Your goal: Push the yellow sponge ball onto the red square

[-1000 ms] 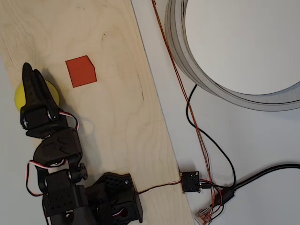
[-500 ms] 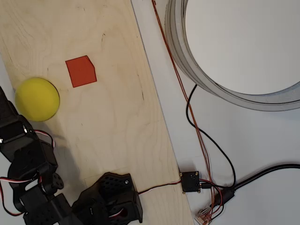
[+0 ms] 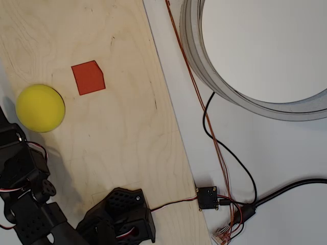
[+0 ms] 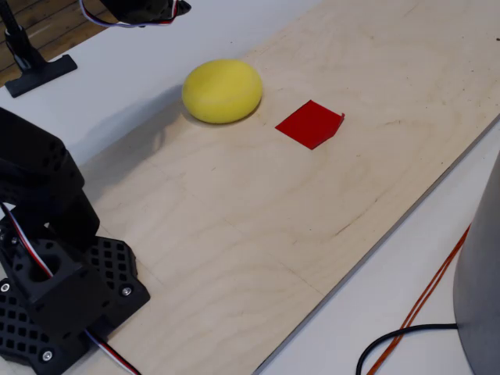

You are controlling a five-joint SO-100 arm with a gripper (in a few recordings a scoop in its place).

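Note:
The yellow sponge ball (image 3: 40, 108) (image 4: 223, 91) rests on the wooden board near its left edge in the overhead view. The red square (image 3: 88, 77) (image 4: 311, 123) lies flat on the board a short gap away, up and to the right of the ball in the overhead view, and nothing covers it. My black gripper (image 3: 5, 125) (image 4: 147, 9) is off the ball, at the left edge of the overhead view and the top edge of the fixed view. The frame edges cut off its fingers, so how the jaws stand is hidden.
The arm's black base (image 3: 122, 217) (image 4: 55, 289) sits at the board's (image 3: 117, 143) near end. Right of the board there is a large grey ring (image 3: 196, 61), red and black cables (image 3: 214, 132) and a small controller board (image 3: 207, 198). A black stand foot (image 4: 35, 72) rests on the white table.
A second ago the gripper lay over the ball. The arm has since swung left and back off it, and the ball is uncovered in almost the same spot.

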